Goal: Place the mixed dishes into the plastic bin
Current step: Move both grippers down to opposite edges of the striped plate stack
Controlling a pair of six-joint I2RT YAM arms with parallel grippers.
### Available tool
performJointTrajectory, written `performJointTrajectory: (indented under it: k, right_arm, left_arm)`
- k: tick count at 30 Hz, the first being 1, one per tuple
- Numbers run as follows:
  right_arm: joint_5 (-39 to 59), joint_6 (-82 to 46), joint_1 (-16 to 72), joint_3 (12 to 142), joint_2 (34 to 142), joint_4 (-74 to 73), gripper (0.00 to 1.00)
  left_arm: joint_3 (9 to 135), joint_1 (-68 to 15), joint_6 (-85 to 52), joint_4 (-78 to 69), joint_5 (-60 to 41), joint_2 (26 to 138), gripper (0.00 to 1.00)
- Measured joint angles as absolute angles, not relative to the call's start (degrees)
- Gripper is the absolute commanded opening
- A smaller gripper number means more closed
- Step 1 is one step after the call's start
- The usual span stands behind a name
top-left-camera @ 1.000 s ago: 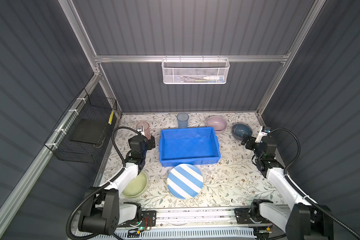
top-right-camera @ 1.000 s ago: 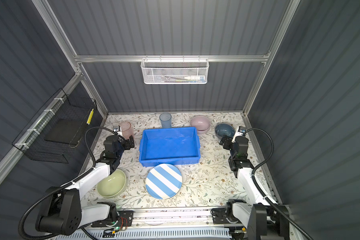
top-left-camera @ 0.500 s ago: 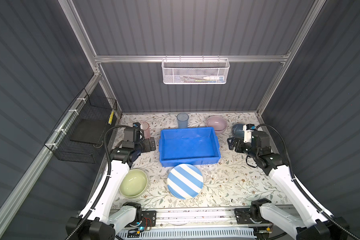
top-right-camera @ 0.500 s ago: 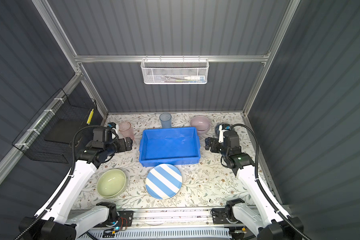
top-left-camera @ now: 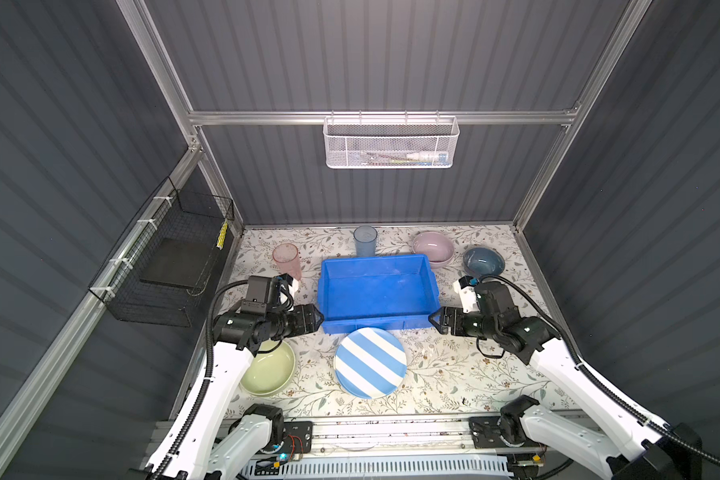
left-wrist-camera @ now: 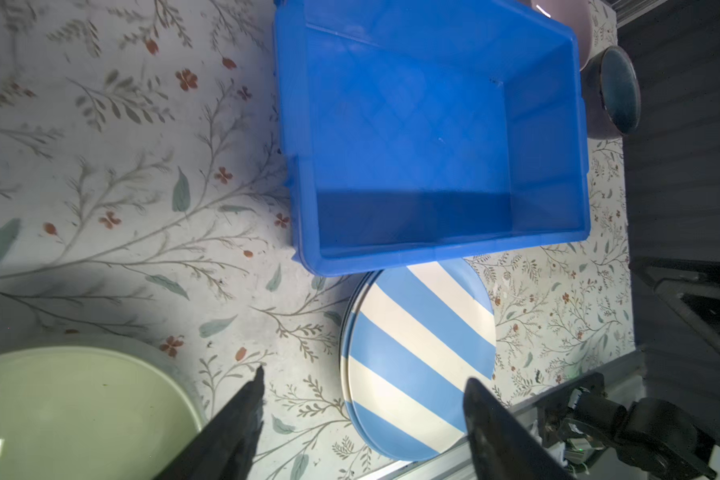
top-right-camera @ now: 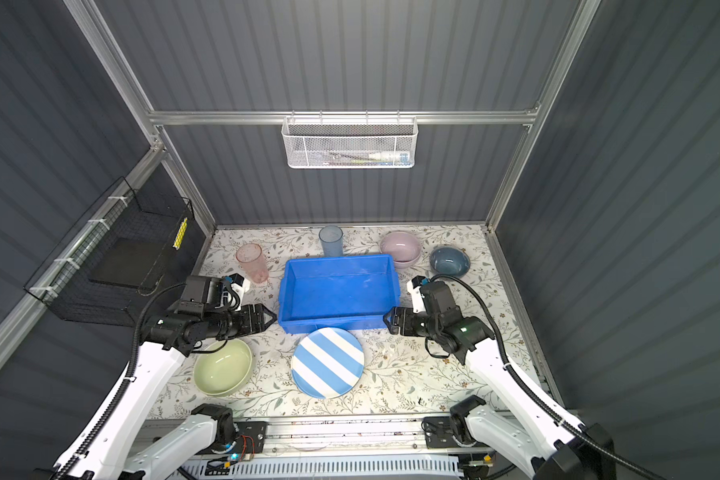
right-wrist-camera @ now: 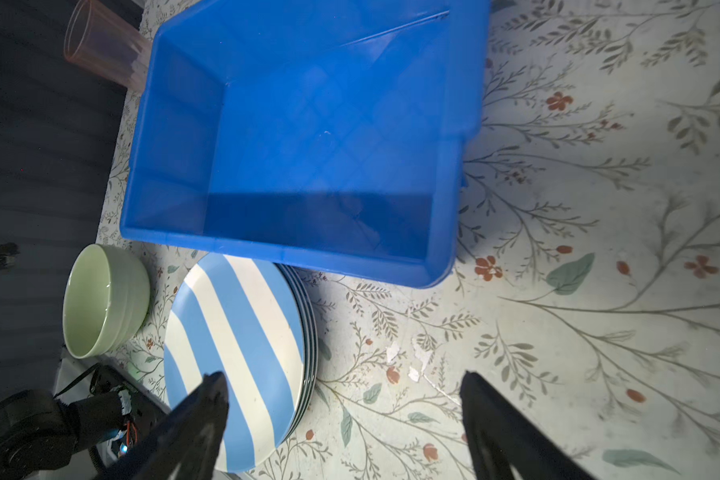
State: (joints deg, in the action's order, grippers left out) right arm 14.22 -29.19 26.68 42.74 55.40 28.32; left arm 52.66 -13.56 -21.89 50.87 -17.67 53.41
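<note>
Above the plastic bin (top-left-camera: 377, 291) — clear; bare table (top-left-camera: 454, 374) flanks its short sides; striped plate (top-left-camera: 369, 361) abuts its near wall, blue tumbler (top-left-camera: 365, 241) behind.

Grey ribbed walls (top-left-camera: 350, 62), floral tabletop (top-left-camera: 454, 374), white mesh basket (top-left-camera: 391, 143) hung behind

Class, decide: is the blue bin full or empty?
Empty. The blue bin shows a bare floor in both top views; nothing lies inside.

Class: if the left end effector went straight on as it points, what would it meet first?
Probably the bin, at its near corner just ahead of the left end effector. Height is unclear, so it might clear the rim.
</note>
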Motion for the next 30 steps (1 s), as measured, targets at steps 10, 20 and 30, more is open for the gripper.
performJointTrajectory:
  k: [10, 20, 30]
  right_arm:
    - [15.22, -33.10, 32.80, 38.63, 55.57, 26.02, 0.79]
    - [15.14, -37.47, 38.15, 36.51, 61.67, 19.25, 0.67]
    - [15.00, -38.22, 39.86, 36.53, 67.40, 17.37, 0.57]
  left_arm:
    - [41.76, -22.00, -31.35, 47.46, -17.78, 48.21, 0.54]
    - [36.03, -28.58, -35.81, 42.85, -16.80, 48.58, 0.34]
    - [33.87, -33.04, -38.20, 37.17, -13.30, 53.54, 0.32]
